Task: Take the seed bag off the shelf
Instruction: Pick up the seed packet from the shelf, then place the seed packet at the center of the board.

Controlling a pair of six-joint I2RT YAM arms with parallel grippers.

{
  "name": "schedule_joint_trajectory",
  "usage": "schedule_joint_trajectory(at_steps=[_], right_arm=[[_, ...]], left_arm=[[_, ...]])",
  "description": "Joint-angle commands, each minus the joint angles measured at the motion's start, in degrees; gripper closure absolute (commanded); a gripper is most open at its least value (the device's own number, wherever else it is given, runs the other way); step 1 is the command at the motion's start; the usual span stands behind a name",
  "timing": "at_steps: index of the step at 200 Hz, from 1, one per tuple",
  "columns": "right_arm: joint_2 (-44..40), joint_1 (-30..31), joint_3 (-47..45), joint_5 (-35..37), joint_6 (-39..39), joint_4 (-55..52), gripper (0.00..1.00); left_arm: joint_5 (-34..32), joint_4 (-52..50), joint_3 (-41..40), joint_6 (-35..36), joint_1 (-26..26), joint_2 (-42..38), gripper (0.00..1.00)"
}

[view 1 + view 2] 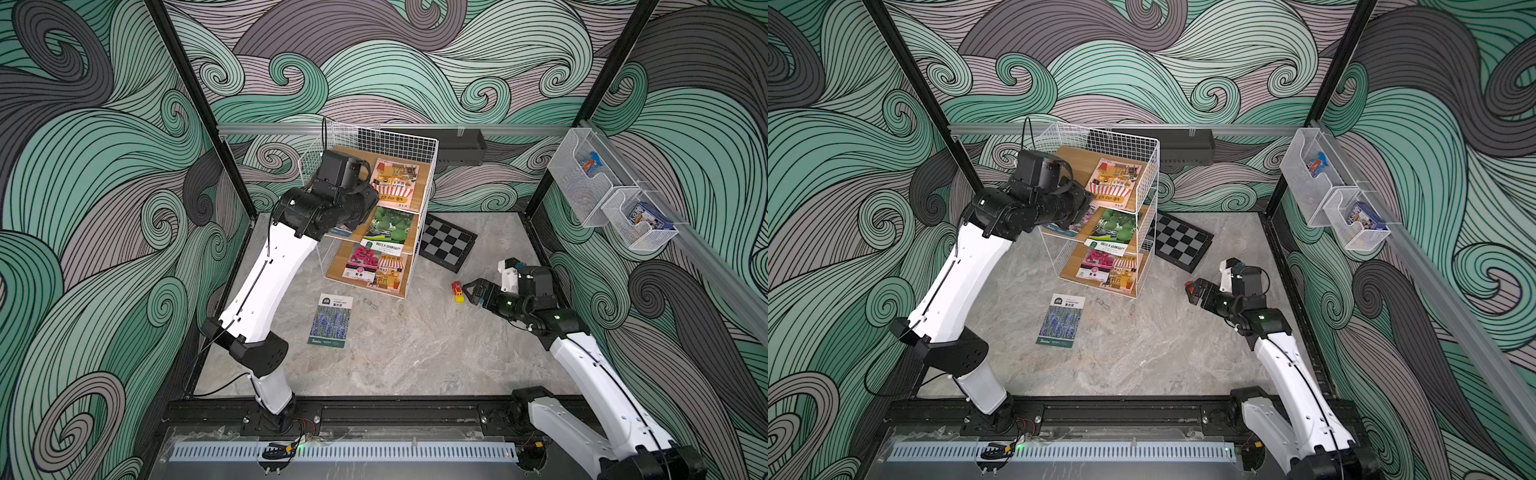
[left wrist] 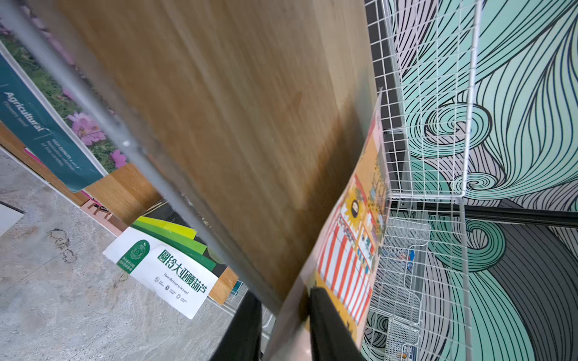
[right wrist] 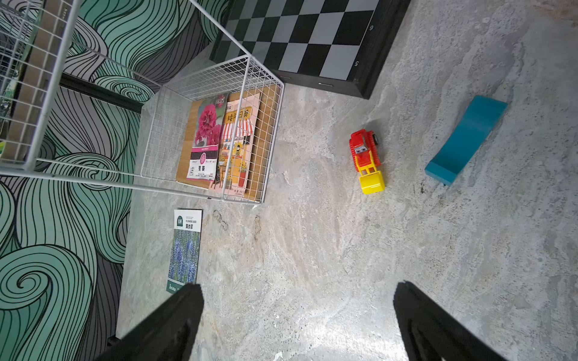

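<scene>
The shelf (image 1: 399,141) (image 1: 1121,139) is a white wire rack with wooden boards at the back of the table. On its top board (image 2: 234,125) lies the seed bag (image 1: 395,183) (image 1: 1115,180) (image 2: 356,250), orange and pink with red-white stripes. My left gripper (image 1: 370,194) (image 2: 284,292) reaches in at this tier. Its jaws are narrowed astride the bag's near edge, which curls up off the board. One finger (image 2: 328,325) lies on the printed face. The other finger (image 2: 247,328) sits below the front wire with a gap still showing. My right gripper (image 1: 467,291) (image 3: 297,287) hangs open over the table, holding nothing.
A green packet (image 1: 388,230) lies on the middle tier and a pink one (image 1: 365,262) on the lowest. A lavender packet (image 1: 331,320) lies on the table. A toy truck (image 1: 458,291) (image 3: 366,159), a chessboard (image 1: 446,243) and a blue piece (image 3: 466,140) lie right of the rack. Clear bins (image 1: 582,178) hang on the right wall.
</scene>
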Motion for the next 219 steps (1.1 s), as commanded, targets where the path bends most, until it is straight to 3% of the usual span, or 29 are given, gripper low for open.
schedule_joint_trajectory(at_steps=[1, 27, 49, 95, 156, 173, 191, 219], right_arm=[[0.1, 0.3, 1.7, -0.4, -1.1, 1.1, 0.01], [-0.1, 0.3, 1.5, -0.5, -1.2, 1.0, 0.01], [-0.4, 0.3, 1.4, -0.7, -1.2, 0.9, 0.01], [-0.6, 0.3, 1.9, -0.9, -1.4, 0.9, 0.01], [-0.1, 0.3, 3.0, -0.6, -1.3, 1.0, 0.01], [-0.1, 0.3, 2.9, -0.4, -1.3, 1.0, 0.01], [-0.7, 0.3, 2.3, -0.6, -0.8, 0.9, 0.01], [-2.6, 0.3, 0.1, -0.8, 0.2, 0.9, 0.01]], left_arm=[[-1.7, -3.3, -2.1, 2.4, -0.2, -1.9, 0.77], [-1.6, -2.1, -2.5, 2.5, -0.2, -2.4, 0.83], [-0.8, -0.8, -3.3, 2.3, -0.2, -3.1, 1.00], [1.5, 1.1, -11.3, 2.9, -0.2, -11.3, 1.00], [4.8, 1.0, -39.6, -1.8, -0.2, -33.2, 1.00], [8.1, 4.6, -49.2, -4.9, -0.5, -37.2, 1.00], [7.3, 9.8, -58.0, -7.6, -1.5, -41.3, 1.00], [6.1, 12.9, -64.7, -7.7, -1.6, -44.7, 1.00]])
